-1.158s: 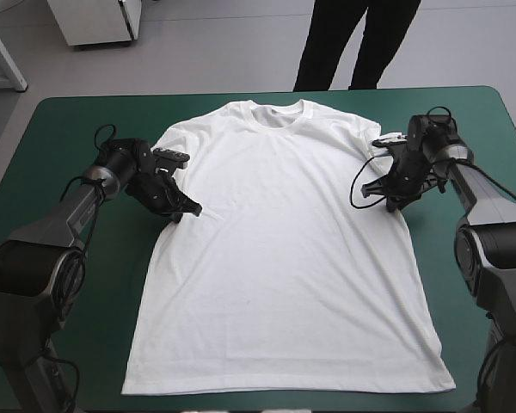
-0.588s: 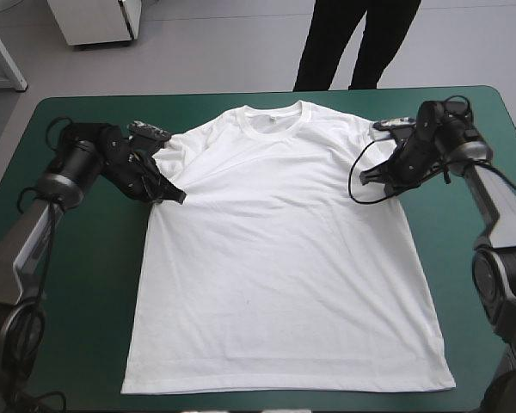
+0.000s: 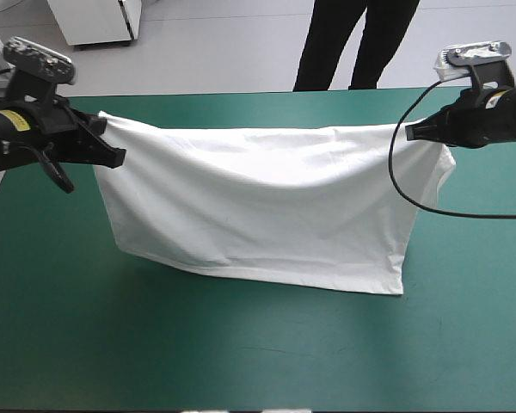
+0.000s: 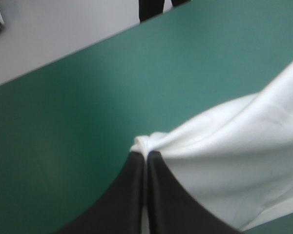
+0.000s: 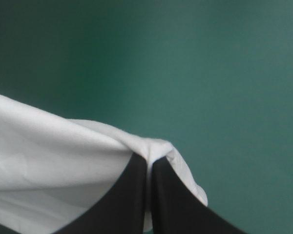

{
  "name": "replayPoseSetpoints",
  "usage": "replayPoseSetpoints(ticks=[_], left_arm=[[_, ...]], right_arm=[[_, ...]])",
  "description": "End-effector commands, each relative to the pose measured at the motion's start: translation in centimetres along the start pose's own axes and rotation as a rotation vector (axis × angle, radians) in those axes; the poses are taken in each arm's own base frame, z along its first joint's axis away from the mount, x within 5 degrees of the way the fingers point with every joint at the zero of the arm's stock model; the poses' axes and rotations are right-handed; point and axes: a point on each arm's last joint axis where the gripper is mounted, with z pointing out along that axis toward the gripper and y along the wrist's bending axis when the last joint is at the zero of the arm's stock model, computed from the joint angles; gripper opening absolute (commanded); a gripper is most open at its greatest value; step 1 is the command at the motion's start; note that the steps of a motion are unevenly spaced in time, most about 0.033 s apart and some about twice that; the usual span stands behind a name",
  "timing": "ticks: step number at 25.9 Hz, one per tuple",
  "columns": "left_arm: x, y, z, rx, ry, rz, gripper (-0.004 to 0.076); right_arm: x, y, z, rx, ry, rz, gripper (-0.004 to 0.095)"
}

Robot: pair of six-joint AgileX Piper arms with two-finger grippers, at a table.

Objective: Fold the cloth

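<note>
T-shirt (image 3: pixel 267 206): held up, stretched between both grippers, lower edge down on the teal-green table (image 3: pixel 241 344).
Left gripper (image 4: pixel 146 155): fingers pinched tight on one upper corner.
Right gripper (image 5: pixel 150 158): fingers pinched tight on the other.

The T-shirt (image 3: pixel 267 206) hangs crosswise over the middle of the bench (image 3: pixel 241 344), its upper edge raised and sagging slightly at the centre, its lower edge down on the bench top. The left claw (image 4: pixel 146 155) is at the T-shirt's upper left corner, with cloth pinched between its tips. The right claw (image 5: pixel 150 158) is at the T-shirt's upper right corner, pinching it likewise. A wide stretch of bench lies before the T-shirt, a narrower strip behind it, and some at either side.
</note>
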Motion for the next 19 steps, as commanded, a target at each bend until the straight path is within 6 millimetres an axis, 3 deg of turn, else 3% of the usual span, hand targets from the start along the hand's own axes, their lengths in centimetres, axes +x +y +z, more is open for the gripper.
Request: replayPoseSetpoints(ticks=[1, 3, 6, 10, 15, 19], left_arm=[[-1.5, -0.3, -4.6, -0.031, -0.207, 0.002, -0.0022], [-2.4, -0.3, -6.2, -0.042, -0.298, 0.003, -0.0022], [-3.1, -0.2, -7.0, -0.065, -0.375, 0.009, -0.0022], [-4.0, 0.2, -6.4, -0.086, -0.425, 0.010, -0.0022], [-5.3, 0.9, -4.1, -0.107, -0.471, 0.004, -0.0022], [-7.4, 2.0, -0.6, -0.135, -0.550, -0.005, -0.0022]], right_arm=[[-0.6, 0.8, -6.2, 0.038, -0.236, -0.033, -0.0017], [-1.1, 1.3, -8.8, 0.044, -0.337, -0.045, -0.0017], [-2.1, 2.0, -11.4, 0.013, -0.442, -0.051, -0.0017], [-3.7, 2.1, -12.8, 0.007, -0.581, -0.051, -0.0017], [-5.8, 1.4, -11.6, 0.027, -0.678, -0.041, -0.0017], [-8.6, 0.1, -7.0, 0.033, -0.696, -0.022, -0.0017]])
